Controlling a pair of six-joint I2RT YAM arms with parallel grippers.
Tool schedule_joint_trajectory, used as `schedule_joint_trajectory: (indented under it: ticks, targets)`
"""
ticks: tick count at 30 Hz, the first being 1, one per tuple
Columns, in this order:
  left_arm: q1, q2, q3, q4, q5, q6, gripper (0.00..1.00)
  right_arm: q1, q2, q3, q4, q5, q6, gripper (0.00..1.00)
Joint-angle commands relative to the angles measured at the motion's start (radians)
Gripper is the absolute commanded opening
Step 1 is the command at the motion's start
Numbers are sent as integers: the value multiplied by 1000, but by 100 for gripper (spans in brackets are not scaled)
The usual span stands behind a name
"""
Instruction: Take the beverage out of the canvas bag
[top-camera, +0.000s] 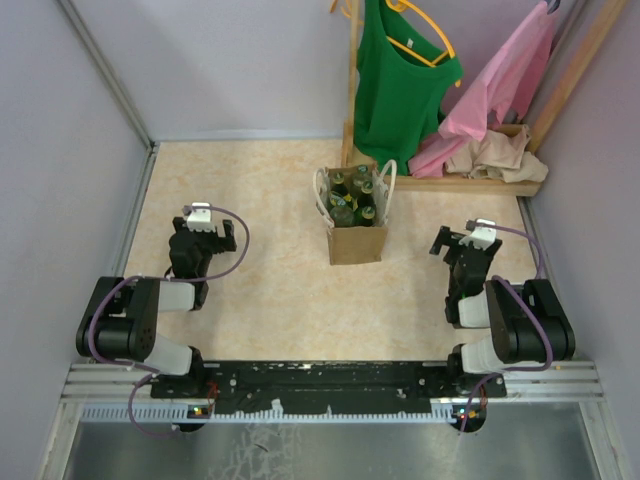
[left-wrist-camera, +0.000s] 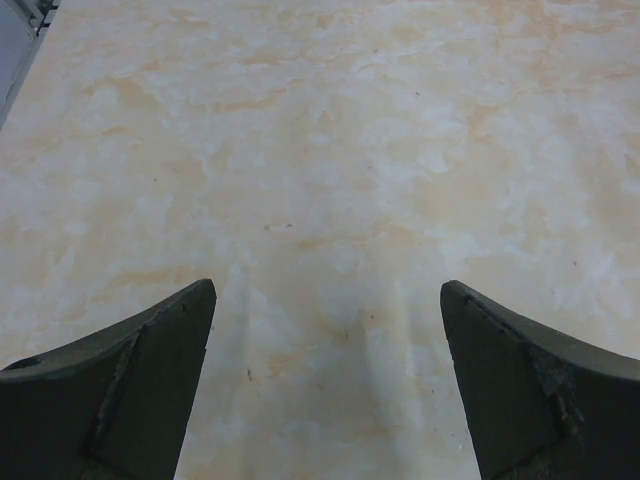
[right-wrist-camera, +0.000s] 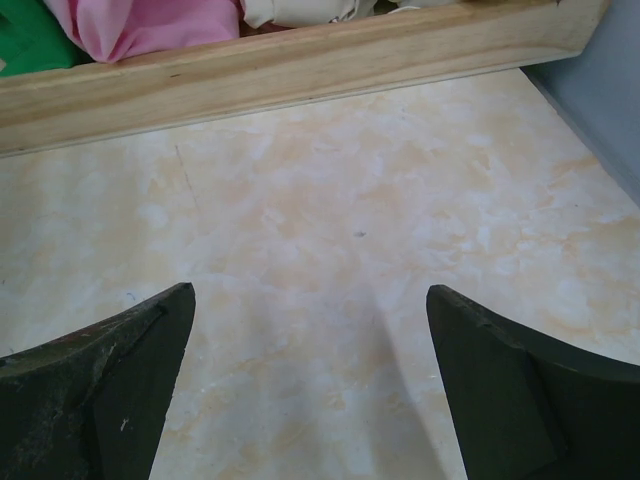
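Note:
The tan-brown canvas bag stands upright mid-table, with two white looped handles. Several green beverage bottles stand inside it, tops showing. My left gripper is open and empty, low over the table to the left of the bag. In the left wrist view its gripper shows only bare tabletop between the fingers. My right gripper is open and empty to the right of the bag. In the right wrist view its gripper also has only tabletop between the fingers. The bag shows in neither wrist view.
A wooden clothes rack stands behind the bag with a green shirt and a pink garment. Its wooden base beam lies ahead of the right gripper. Lilac walls enclose the marbled beige table.

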Motion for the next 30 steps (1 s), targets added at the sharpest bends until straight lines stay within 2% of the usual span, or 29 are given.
schedule_joint_trajectory:
  ticks: [1,21,25,30]
  targets:
    - [-6,0,8,7,7,-3,100,10,6,39,48,-43,-39,99]
    - [-6,0,18,3,45,24,100,9,6,47,36,-71,-51,99]
    - [-14,-39,38,-51,71,44,100,9,6,47,36,-72,-50,99]
    - [-53,-127,132,-167,95,45,100,9,6,47,36,-71,-50,99]
